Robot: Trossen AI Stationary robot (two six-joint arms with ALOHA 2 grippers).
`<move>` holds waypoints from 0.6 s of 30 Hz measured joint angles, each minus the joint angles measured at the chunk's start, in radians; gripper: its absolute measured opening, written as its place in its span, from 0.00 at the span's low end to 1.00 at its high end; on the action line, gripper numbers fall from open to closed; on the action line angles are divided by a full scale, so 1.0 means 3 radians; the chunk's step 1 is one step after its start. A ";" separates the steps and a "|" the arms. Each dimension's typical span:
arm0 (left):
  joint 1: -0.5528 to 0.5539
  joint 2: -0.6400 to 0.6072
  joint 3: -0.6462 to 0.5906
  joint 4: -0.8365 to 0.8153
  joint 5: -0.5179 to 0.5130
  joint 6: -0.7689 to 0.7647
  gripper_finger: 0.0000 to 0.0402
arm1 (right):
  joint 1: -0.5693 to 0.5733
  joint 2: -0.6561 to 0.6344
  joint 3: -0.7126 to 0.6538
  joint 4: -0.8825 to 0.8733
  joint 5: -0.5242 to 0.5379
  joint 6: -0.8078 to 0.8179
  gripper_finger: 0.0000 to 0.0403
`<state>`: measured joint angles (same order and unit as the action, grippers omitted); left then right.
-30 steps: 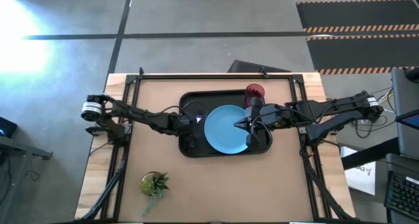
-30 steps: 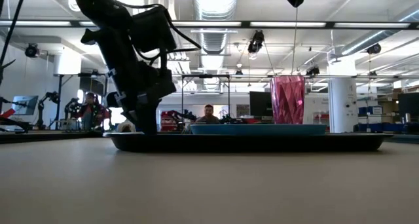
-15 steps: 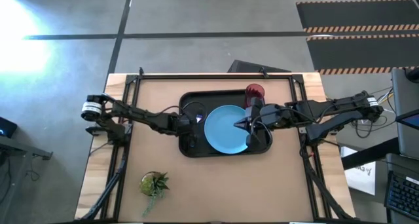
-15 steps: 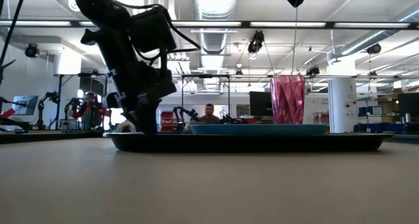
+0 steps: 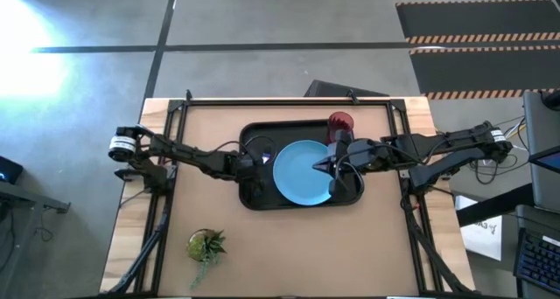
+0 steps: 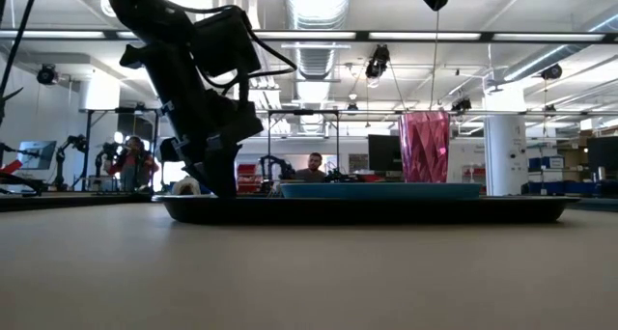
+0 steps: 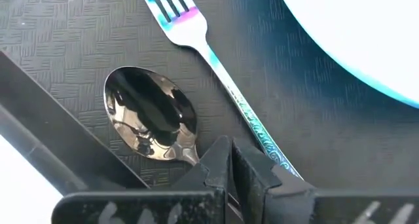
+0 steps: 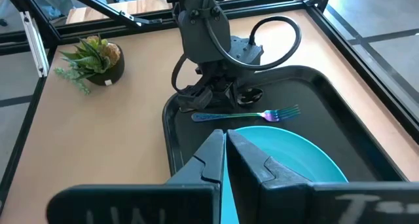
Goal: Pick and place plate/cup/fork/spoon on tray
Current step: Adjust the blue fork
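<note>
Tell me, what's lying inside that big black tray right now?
The tray holds the plate, the cup, the fork and the spoon. The left hand covers the spoon's handle, and the right hand hides part of the plate.

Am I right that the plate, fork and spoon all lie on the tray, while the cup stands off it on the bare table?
Not quite. The cup stands on the tray too, at its far right corner beside the plate, as the high view shows. The fork and spoon do lie on it.
</note>
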<state>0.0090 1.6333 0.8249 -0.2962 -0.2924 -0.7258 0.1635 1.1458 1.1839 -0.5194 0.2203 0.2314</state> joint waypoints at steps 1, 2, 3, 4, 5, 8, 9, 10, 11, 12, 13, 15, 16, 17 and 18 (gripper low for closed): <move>0.0000 0.0000 0.0000 0.0000 0.0000 0.0000 0.00 | -0.0001 0.0000 0.0000 0.0000 0.0001 0.0000 0.02; -0.0002 0.0000 -0.0001 0.0000 0.0000 -0.0001 0.00 | -0.0001 0.0000 0.0000 0.0000 0.0001 0.0000 0.02; -0.0008 0.0000 -0.0001 0.0000 0.0000 -0.0001 0.00 | -0.0001 0.0001 0.0000 0.0001 0.0001 0.0000 0.02; -0.0013 0.0000 -0.0001 0.0001 0.0001 -0.0001 0.00 | -0.0001 0.0000 0.0000 0.0001 0.0001 0.0000 0.02; -0.0017 0.0000 -0.0001 0.0002 0.0001 -0.0004 0.00 | -0.0001 0.0000 0.0000 0.0001 0.0001 0.0000 0.02; -0.0031 0.0000 -0.0001 0.0007 0.0001 -0.0007 0.00 | -0.0001 0.0000 -0.0001 0.0001 0.0002 0.0000 0.02; -0.0035 0.0000 -0.0001 0.0014 0.0001 -0.0008 0.00 | 0.0000 0.0000 -0.0001 0.0001 0.0009 0.0000 0.02; -0.0038 0.0000 -0.0001 0.0020 0.0001 -0.0009 0.00 | 0.0000 0.0000 -0.0001 0.0001 0.0025 0.0000 0.02; -0.0042 0.0000 -0.0001 0.0020 0.0001 -0.0009 0.00 | 0.0000 0.0001 -0.0001 0.0002 0.0027 0.0000 0.02; -0.0046 0.0000 -0.0001 0.0020 0.0001 -0.0009 0.00 | -0.0001 0.0000 -0.0001 0.0003 0.0027 0.0000 0.02; -0.0050 0.0000 -0.0002 0.0024 0.0001 -0.0009 0.00 | -0.0001 0.0000 -0.0001 0.0003 0.0027 0.0000 0.02; -0.0059 0.0000 -0.0003 0.0029 0.0001 -0.0006 0.00 | -0.0001 0.0000 -0.0001 0.0003 0.0028 0.0001 0.02; -0.0060 0.0000 -0.0004 0.0031 0.0001 -0.0008 0.00 | -0.0001 0.0000 -0.0001 0.0003 0.0028 0.0001 0.02; -0.0062 0.0000 -0.0007 0.0033 0.0001 -0.0008 0.00 | 0.0000 0.0001 -0.0001 0.0004 0.0028 0.0001 0.02; -0.0062 0.0000 -0.0013 0.0041 0.0000 -0.0006 0.00 | -0.0001 0.0000 -0.0001 0.0003 0.0028 0.0001 0.02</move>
<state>-0.0097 1.6333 0.8211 -0.2840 -0.2924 -0.7277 0.1631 1.1458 1.1835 -0.5185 0.2287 0.2317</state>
